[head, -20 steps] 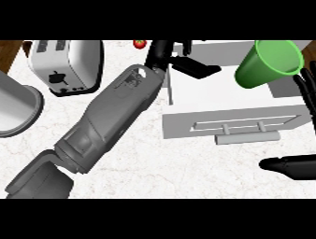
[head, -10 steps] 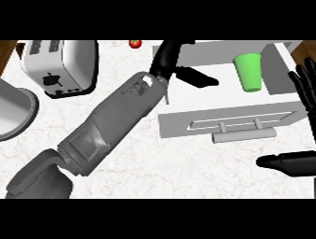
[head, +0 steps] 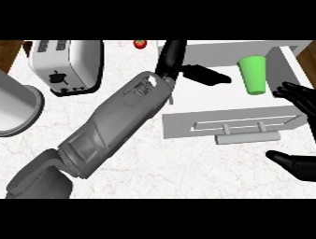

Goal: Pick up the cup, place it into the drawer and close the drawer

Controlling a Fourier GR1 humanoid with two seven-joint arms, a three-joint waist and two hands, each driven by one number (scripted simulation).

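The green cup (head: 253, 74) rests inside the open white drawer (head: 188, 127), toward its right side, with nothing touching it. My left hand (head: 181, 65) hovers over the drawer's left part; its fingers point away from me, its thumb sticks out toward the cup, and it holds nothing. The drawer's front panel carries a bar handle (head: 238, 126). At the right edge my right hand (head: 311, 105) is open, fingers pointing left toward the drawer, just beyond the drawer's front right corner.
A silver toaster (head: 68, 65) stands at the back left. A large grey cylinder (head: 5, 107) occupies the left edge. A small red item (head: 140, 44) lies at the counter's far edge. My left forearm (head: 119, 121) crosses the counter diagonally.
The cup has left my right hand at the upper right and now sits in the drawer. My left hand stays over the drawer, open. The right hand's fingers have swung left, toward the drawer.
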